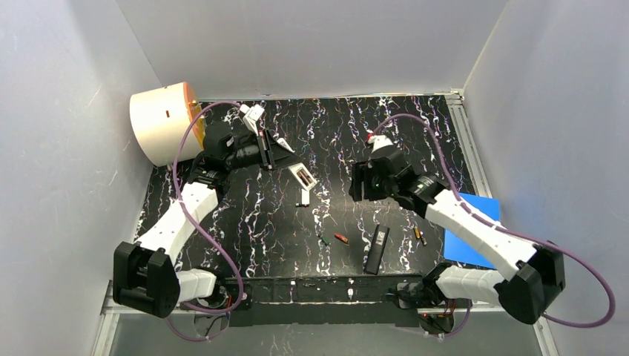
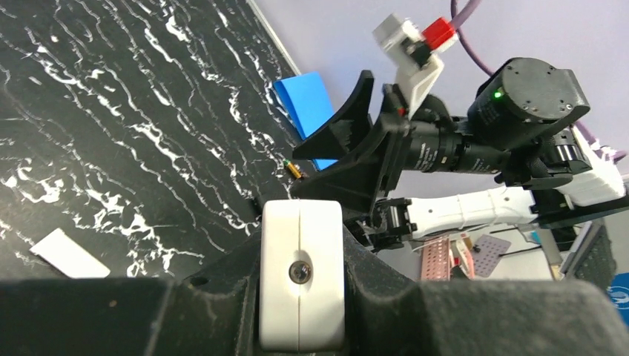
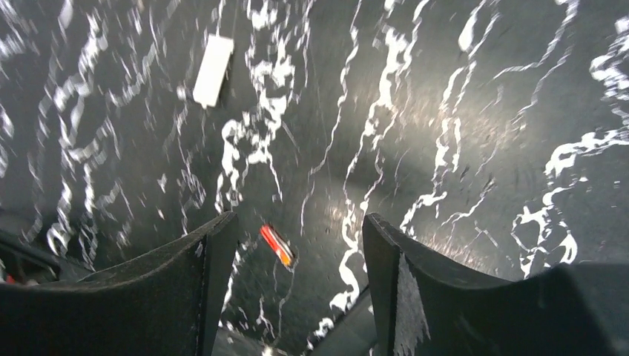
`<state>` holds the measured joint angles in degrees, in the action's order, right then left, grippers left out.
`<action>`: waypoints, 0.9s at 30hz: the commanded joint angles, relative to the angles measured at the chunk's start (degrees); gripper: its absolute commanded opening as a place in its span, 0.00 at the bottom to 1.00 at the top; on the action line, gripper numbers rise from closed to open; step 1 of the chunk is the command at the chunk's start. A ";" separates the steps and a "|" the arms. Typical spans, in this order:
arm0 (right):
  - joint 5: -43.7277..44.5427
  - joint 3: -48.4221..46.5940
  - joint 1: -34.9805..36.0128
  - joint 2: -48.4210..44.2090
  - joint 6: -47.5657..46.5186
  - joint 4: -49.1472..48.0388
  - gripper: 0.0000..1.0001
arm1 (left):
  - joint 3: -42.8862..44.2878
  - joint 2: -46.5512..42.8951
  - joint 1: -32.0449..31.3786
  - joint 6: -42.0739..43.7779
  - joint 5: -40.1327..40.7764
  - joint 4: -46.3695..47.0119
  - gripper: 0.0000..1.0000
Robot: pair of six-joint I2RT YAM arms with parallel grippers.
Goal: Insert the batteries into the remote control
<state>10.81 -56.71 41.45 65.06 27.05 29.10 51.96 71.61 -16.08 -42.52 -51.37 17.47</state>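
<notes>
Red battery (image 3: 277, 246) lies ahead of the right hand's (image 3: 297, 226) parted fingers (image 3: 178, 289), untouched.

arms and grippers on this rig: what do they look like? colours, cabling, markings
The left arm and right arm have white link shells and black joints. The left gripper and right gripper are black with wedge-shaped fingers. A purple cable loops along each arm. A green LED glows on the right wrist motor.
</notes>
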 commanded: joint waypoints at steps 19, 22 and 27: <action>1.97 -5.43 19.89 24.78 -5.11 -0.19 0.52 | 0.83 -15.14 0.12 15.69 27.55 -26.37 0.00; 4.39 -4.74 19.67 24.18 -5.34 1.40 0.51 | 0.47 -15.79 0.09 16.05 27.30 -27.41 0.00; 3.10 -2.11 17.89 23.53 -6.47 3.79 0.52 | -1.02 -15.72 0.10 14.58 25.09 -25.95 0.00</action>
<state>12.32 -59.35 60.64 90.26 21.76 29.91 52.66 56.58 -16.08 -27.73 -25.87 -8.67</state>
